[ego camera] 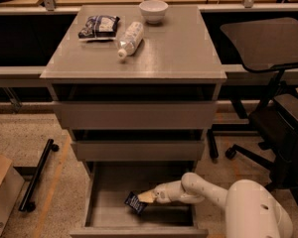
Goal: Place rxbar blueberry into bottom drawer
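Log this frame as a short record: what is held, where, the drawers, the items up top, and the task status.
holding: tool letting go of the rxbar blueberry
where: inside the open bottom drawer, bar tilted at the tool's tip
other drawers: top drawer and middle drawer pushed in
surface: cabinet top carries a white bowl, a bottle lying on its side and a dark-and-white bag
status: bar not yet released

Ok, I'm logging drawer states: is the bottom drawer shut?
No, the bottom drawer stands pulled open, with the hand inside it letting go of the rxbar blueberry.
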`<state>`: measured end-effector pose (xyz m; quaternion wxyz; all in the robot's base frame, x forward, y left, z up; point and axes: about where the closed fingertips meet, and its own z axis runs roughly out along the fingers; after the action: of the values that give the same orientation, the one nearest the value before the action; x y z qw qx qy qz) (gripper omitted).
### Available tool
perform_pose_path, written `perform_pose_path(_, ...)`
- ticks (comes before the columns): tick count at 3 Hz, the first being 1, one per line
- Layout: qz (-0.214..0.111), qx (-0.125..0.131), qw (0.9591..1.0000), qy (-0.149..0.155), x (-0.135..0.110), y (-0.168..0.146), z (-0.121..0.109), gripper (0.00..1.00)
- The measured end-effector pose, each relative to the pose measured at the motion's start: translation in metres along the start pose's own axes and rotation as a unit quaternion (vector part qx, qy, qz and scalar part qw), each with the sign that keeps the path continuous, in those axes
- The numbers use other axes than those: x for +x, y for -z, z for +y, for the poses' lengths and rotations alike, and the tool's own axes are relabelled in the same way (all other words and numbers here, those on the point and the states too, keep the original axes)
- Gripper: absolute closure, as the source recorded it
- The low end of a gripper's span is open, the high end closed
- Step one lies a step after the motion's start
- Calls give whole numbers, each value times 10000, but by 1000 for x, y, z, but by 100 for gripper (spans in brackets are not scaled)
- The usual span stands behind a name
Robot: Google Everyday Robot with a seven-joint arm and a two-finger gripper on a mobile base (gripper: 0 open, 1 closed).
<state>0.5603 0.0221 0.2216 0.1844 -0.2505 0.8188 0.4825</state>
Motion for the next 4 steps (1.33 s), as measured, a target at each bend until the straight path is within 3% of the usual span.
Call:
perform_pose_path(2, 183, -117, 9988, -449, 35, -33, -24, 35)
perform_pose_path(3, 170, -146, 9982, -553, 40, -33, -22, 12)
perform_pose_path(4, 183, -163, 9982, -554, 41, -35, -21, 0)
